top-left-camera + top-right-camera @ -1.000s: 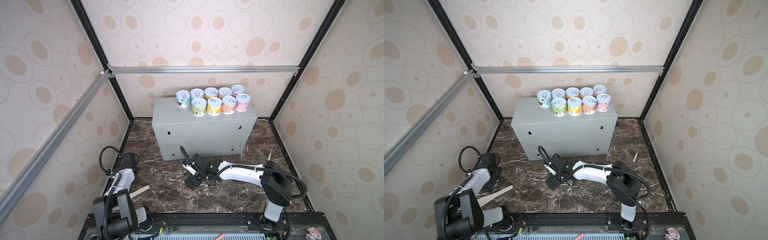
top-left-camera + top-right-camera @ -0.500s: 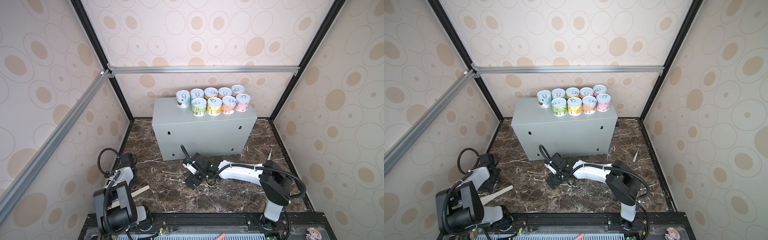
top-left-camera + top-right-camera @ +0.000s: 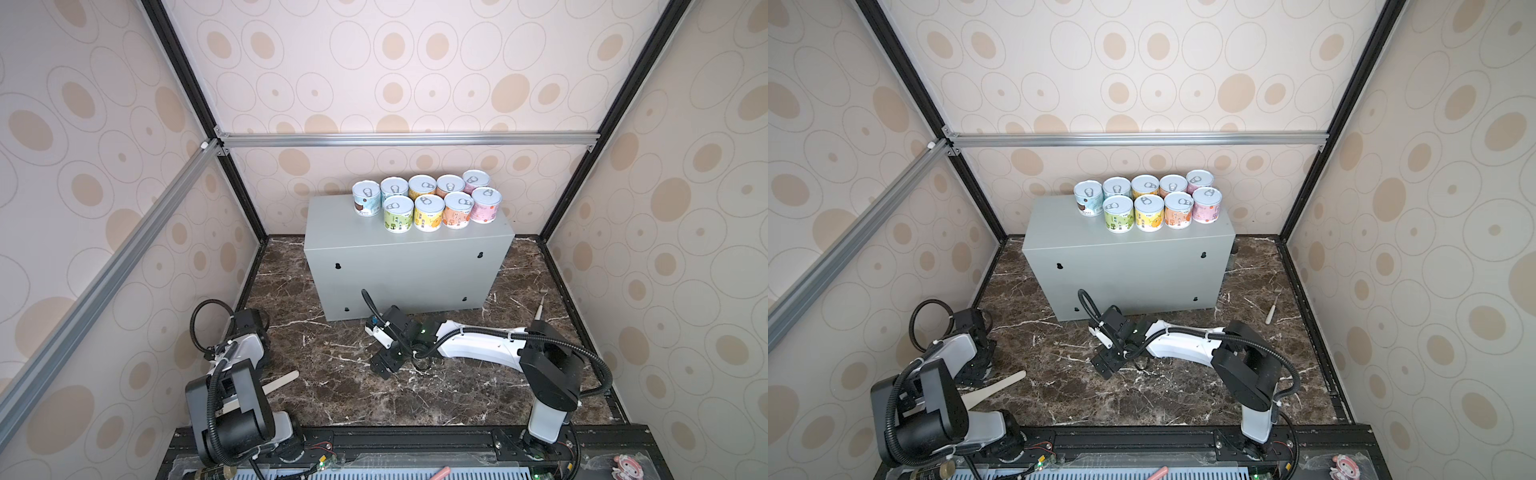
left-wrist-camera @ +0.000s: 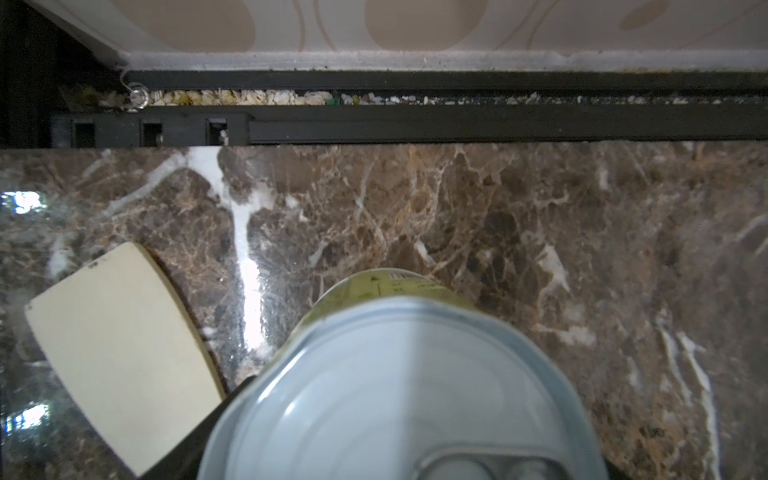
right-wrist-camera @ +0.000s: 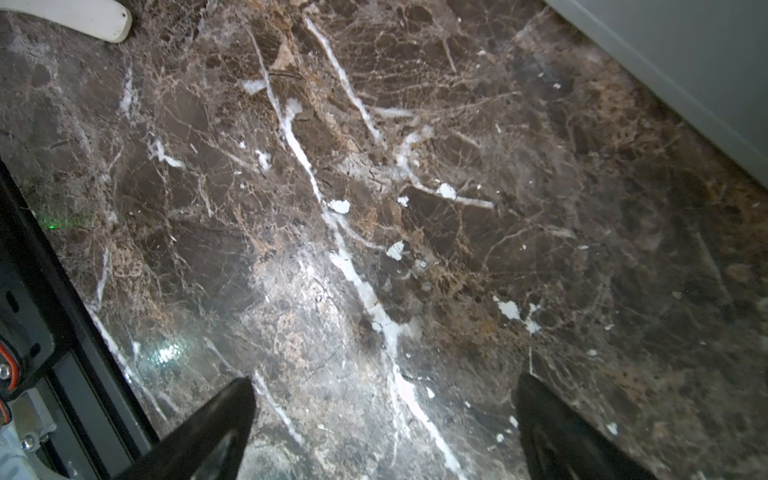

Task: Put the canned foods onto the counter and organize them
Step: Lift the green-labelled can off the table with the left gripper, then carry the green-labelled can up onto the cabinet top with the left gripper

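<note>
Left fingers (image 4: 195, 444) first: they stand either side of a can (image 4: 395, 395) with a green-yellow label, its silver pull-tab lid facing the wrist camera. One dark finger sits right against the can's side. The opposite one barely shows, so I cannot tell whether they are pinching the can or only standing round it.

What's changed in the last second? The left arm's dark elbow has shifted a little, while its wrist has stayed low by the left wall. Nothing else has moved.

That can is at the left edge of the surface (image 4: 498, 216), just beside the broad end of a pale spatula (image 4: 120, 353) and near the black rail under the wall.

Now the right fingers (image 5: 199, 440): spread wide with nothing between them, over bare marble mid-surface, where they were before.

Further out, the grey box (image 3: 407, 274) stands at the back of the surface. Nine cans (image 3: 429, 212) are on its top toward the rear, upright, five behind and four in front, touching or nearly so, all unmoved.
</note>
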Available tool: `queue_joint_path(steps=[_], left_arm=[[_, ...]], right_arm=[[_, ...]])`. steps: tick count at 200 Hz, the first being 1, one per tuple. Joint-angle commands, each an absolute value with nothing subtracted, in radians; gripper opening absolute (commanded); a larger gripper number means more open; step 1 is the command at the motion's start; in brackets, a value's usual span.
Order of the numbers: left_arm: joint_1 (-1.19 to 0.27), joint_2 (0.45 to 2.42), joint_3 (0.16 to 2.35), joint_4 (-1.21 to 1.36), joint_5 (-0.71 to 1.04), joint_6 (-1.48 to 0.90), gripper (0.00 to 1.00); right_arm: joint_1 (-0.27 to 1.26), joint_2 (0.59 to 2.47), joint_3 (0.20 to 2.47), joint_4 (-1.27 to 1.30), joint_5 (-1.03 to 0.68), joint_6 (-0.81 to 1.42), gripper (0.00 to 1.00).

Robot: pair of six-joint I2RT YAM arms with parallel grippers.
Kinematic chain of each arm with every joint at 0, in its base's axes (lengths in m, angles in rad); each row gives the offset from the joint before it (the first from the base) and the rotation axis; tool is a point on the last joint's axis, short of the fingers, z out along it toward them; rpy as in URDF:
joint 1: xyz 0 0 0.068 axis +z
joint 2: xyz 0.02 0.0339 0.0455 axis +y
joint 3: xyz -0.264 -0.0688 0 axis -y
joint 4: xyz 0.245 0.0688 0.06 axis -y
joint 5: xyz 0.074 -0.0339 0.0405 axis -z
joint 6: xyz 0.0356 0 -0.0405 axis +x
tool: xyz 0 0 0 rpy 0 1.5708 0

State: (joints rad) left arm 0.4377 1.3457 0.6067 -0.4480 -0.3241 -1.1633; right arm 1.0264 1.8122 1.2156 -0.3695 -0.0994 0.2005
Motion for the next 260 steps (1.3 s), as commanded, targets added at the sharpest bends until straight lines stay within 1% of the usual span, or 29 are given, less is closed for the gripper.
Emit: queue_joint_path(steps=[1,37,72,105,144,175,216,260], left_arm=[[0.448,1.320,0.600,-0.453,-0.373,-1.175,0.81],[0.448,1.253,0.586,-0.457,-0.406,-1.171,0.77],[0.448,1.160,0.558,-0.424,-0.404,-1.139,0.76],[0.448,1.096,0.542,-0.392,-0.375,-1.097,0.74],[0.448,1.012,0.548,-0.357,-0.325,-1.019,0.74],[0.448,0.935,0.536,-0.255,-0.238,-0.883,0.73],[0.447,0.904,0.568,-0.233,-0.159,-0.763,0.72],[0.447,0.855,0.616,-0.191,0.004,-0.657,0.68]], right_arm=[[1.022,1.811,1.209,-0.368,-0.104,0.196,1.00],[1.022,1.804,1.205,-0.368,-0.101,0.198,1.00],[1.022,1.801,1.208,-0.373,-0.101,0.198,1.00],[1.022,1.795,1.209,-0.380,-0.101,0.201,1.00],[1.023,1.786,1.208,-0.386,-0.098,0.203,1.00],[1.023,1.769,1.200,-0.383,-0.094,0.209,1.00],[1.022,1.742,1.190,-0.387,-0.081,0.211,1.00],[1.024,1.681,1.179,-0.412,-0.068,0.218,1.00]])
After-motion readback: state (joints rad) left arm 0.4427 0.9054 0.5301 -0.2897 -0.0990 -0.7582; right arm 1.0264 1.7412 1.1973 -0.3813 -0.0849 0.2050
